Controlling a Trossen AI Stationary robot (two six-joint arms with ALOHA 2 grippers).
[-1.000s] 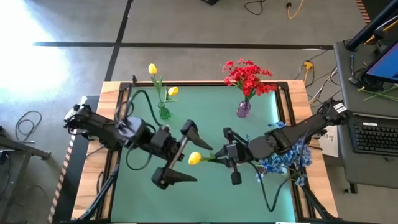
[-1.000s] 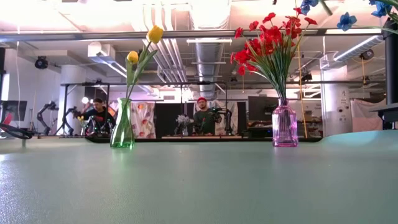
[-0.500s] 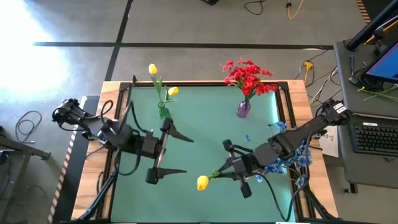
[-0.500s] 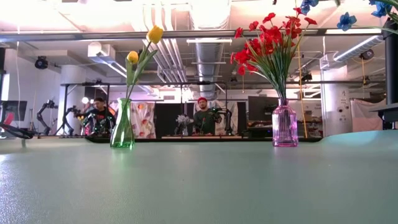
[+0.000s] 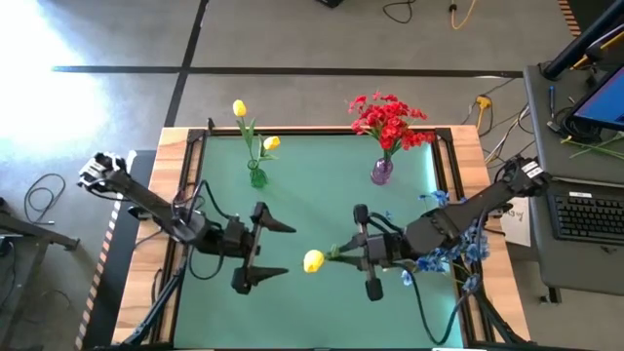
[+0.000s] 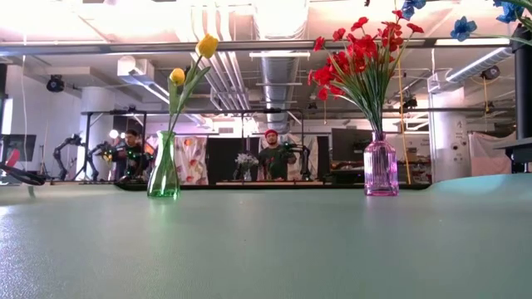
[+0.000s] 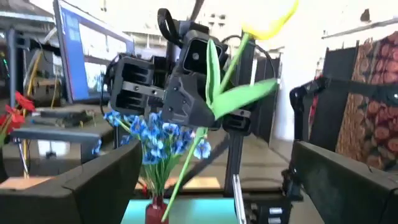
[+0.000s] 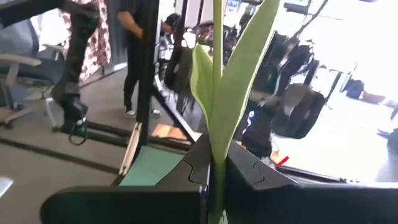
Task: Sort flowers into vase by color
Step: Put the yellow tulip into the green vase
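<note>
My right gripper [image 5: 343, 254] hovers over the middle of the green mat [image 5: 312, 195], shut on a yellow tulip [image 5: 313, 260] whose head points at the left arm. My left gripper [image 5: 289, 251] stands open just left of that head, with nothing between its fingers. At the back, a green vase [image 5: 256, 176] holds two yellow tulips [image 6: 206, 45], and a purple vase [image 5: 381, 172] holds red flowers [image 5: 388, 119]. Blue flowers [image 5: 450, 246] stand at the mat's right edge, behind my right gripper. The low view shows neither gripper. My right gripper pinches the tulip's green stem [image 8: 217, 167] between its two fingers, about midway along it, by the leaves [image 7: 239, 96]. The fingers come level from the table's right. The tulip is lifted clear and tilted, its head [image 7: 267, 26] up and forward, its lower stem [image 7: 180, 183] hanging below.
Wooden borders and black rails [image 5: 187, 195] edge the mat. A desk with a keyboard [image 5: 588, 214] and a screen stands to the right of the table. People stand in the room beyond the far edge [image 6: 268, 154].
My left gripper, open throughout, has drawn back from around the tulip's head toward the table's left edge and has sunk. The tulip in my right gripper has swung its head toward the near edge and partly back.
</note>
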